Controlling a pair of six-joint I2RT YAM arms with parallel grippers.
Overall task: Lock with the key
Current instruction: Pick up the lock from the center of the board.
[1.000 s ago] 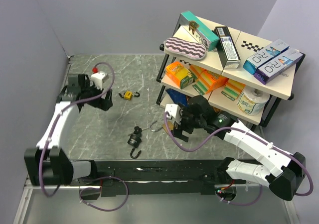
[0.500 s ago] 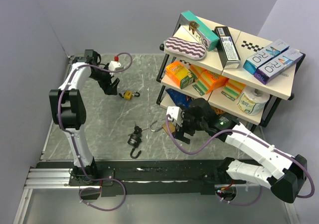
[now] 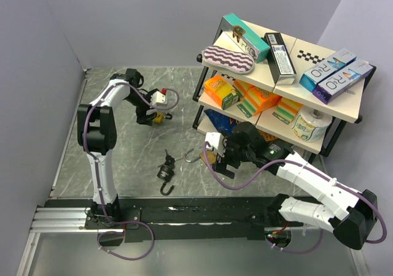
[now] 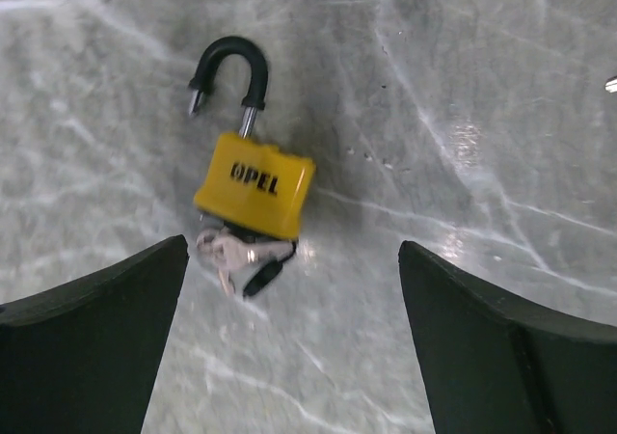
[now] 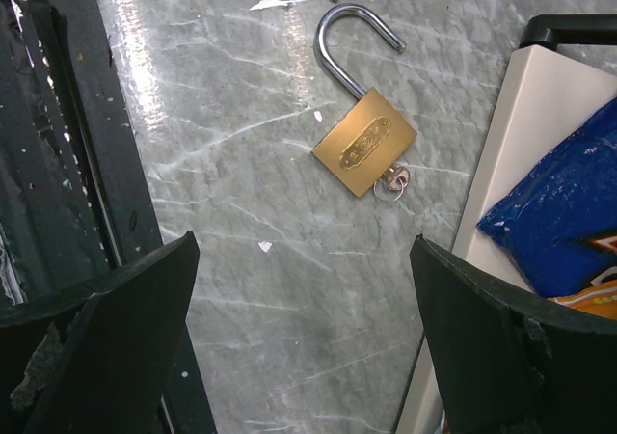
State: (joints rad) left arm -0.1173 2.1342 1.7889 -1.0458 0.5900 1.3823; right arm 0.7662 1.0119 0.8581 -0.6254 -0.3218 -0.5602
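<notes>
While the left gripper [image 4: 292, 270] hangs wide open above the yellow padlock [image 4: 255, 195], that lock lies flat on the gray table [image 4: 482, 87], loop [image 4: 228, 60] open, keys [image 4: 231, 254] in its bottom. The right gripper [image 5: 304, 260], wide open too, hangs above a brass padlock [image 5: 364, 143].

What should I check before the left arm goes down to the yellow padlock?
1. The left gripper is open: ok.
2. The yellow padlock lies under it, untouched: ok.
3. Its shackle is shut: not ok, open.
4. The keys sit at its base: ok; fully inserted: cannot tell.
5. The right gripper is open, above the brass padlock: ok.
</notes>
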